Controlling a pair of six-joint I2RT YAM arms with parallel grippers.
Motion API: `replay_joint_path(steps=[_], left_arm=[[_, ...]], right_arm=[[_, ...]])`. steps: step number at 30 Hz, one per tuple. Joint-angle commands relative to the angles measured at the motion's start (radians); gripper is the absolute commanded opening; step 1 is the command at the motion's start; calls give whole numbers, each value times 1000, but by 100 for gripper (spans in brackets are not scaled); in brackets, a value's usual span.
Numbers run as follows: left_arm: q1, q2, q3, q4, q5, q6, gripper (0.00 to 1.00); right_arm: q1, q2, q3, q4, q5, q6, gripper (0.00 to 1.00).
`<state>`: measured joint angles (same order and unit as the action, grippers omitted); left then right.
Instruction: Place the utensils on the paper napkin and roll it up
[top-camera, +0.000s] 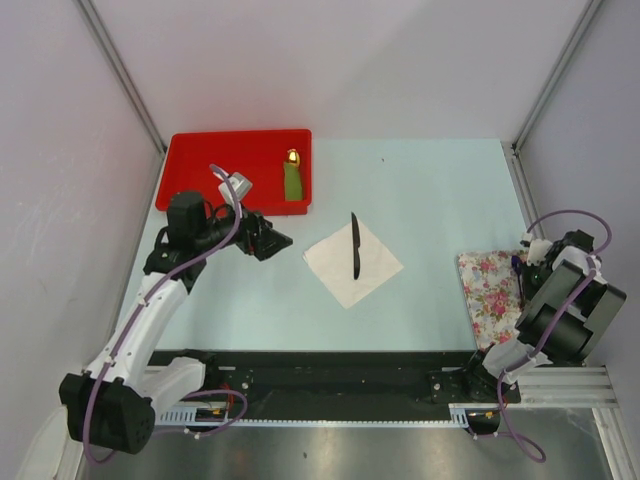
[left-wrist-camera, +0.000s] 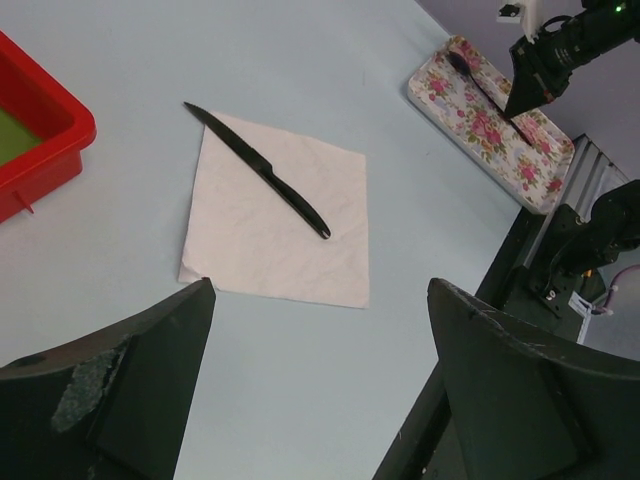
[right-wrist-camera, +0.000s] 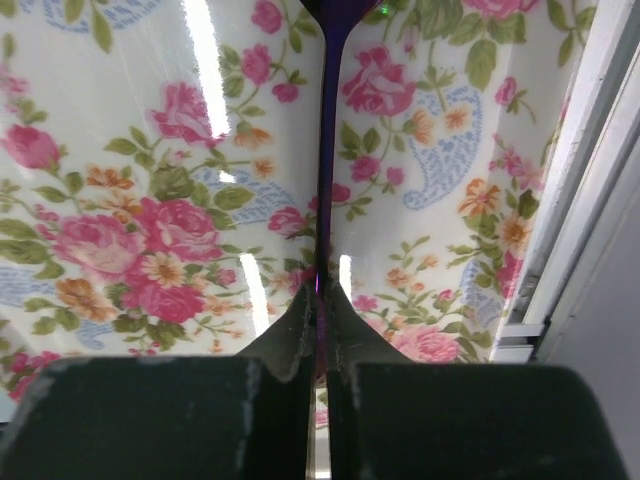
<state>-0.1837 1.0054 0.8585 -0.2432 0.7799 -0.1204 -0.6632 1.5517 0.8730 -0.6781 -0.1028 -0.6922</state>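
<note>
Right gripper (right-wrist-camera: 318, 300) clamps the purple spoon (right-wrist-camera: 330, 150) on a floral tray (right-wrist-camera: 130, 200); left gripper (left-wrist-camera: 320, 290) hangs open, empty, near the black knife (left-wrist-camera: 265, 170) on the napkin (left-wrist-camera: 260, 245).

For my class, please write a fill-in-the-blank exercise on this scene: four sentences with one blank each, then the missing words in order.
1. The black knife lies on the white ____.
2. The right gripper is shut on the handle of the ____, above the flowered tray.
3. The left gripper holds nothing, and its jaws stand ____.
4. The green piece lies in a bin whose colour is ____.

Missing words: napkin; spoon; open; red.
</note>
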Motion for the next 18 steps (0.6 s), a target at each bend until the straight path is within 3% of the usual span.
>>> replay_joint_path(steps=[1,10,18], left_arm=[[-10,15,28,99,7,-47,93],[-88,58,10,203,-36,-117,93],[-200,131,16,292,-83,-171,93]], right_arm=[[16,-54,18,-57,-142,33,0],[50,-139,98,-193,-285,82,0],[59,-137,96,-198,-285,86,0]])
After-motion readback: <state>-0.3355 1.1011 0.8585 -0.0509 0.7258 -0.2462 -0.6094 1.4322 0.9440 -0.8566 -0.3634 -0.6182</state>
